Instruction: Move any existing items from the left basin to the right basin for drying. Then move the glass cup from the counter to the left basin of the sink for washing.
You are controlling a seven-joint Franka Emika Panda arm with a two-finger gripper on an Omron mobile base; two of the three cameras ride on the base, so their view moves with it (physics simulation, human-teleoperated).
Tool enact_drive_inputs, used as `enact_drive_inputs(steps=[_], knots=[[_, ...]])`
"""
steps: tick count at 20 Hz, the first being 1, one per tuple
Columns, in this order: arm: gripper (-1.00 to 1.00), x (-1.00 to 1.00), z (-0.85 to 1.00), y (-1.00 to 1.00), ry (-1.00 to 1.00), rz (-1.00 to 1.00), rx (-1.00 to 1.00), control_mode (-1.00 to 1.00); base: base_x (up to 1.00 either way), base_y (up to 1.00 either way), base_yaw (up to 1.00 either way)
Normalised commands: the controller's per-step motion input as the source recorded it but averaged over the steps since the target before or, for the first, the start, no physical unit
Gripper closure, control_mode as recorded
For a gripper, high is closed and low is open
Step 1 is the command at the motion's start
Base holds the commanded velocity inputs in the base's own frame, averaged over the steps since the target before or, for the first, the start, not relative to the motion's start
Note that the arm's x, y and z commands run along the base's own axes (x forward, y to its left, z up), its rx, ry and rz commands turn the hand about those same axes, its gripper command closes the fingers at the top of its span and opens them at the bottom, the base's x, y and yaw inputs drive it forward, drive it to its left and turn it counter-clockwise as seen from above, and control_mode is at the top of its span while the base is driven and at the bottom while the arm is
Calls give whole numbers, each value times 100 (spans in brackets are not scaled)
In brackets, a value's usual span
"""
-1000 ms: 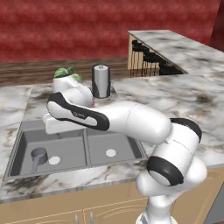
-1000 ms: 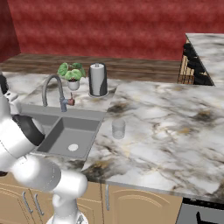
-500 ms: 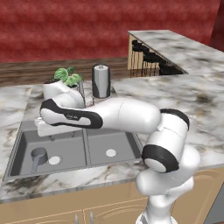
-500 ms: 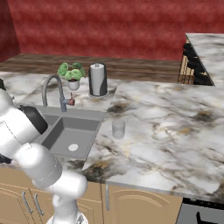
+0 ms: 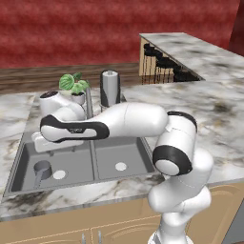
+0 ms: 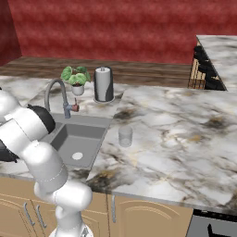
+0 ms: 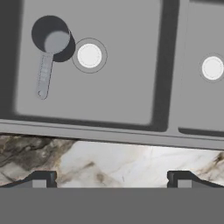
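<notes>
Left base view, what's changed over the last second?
The arm has swung left and lower over the sink, bringing the open gripper above the left basin. Nothing grasped. The grey cup and the glass cup have stayed put.

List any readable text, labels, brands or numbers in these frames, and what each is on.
None. No words, numbers or logos show on the grey cup, the glass cup, the steel canister, the tap, the sink or the marble counter. The canister's side is plain; nothing is merely blurred or too small.
</notes>
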Motion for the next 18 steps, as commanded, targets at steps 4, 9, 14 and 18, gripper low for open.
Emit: enact_drive_inputs(steps=[4, 9, 14, 18], knots=[[-100, 0, -18, 16, 2, 1, 0, -100, 0, 0, 0], [-100, 3, -19, 16, 1, 0, 0, -100, 0, 0, 0], [-100, 3, -23, 17, 0, 0, 0, -100, 0, 0, 0], [-100, 0, -20, 16, 0, 0, 0, -100, 0, 0, 0]])
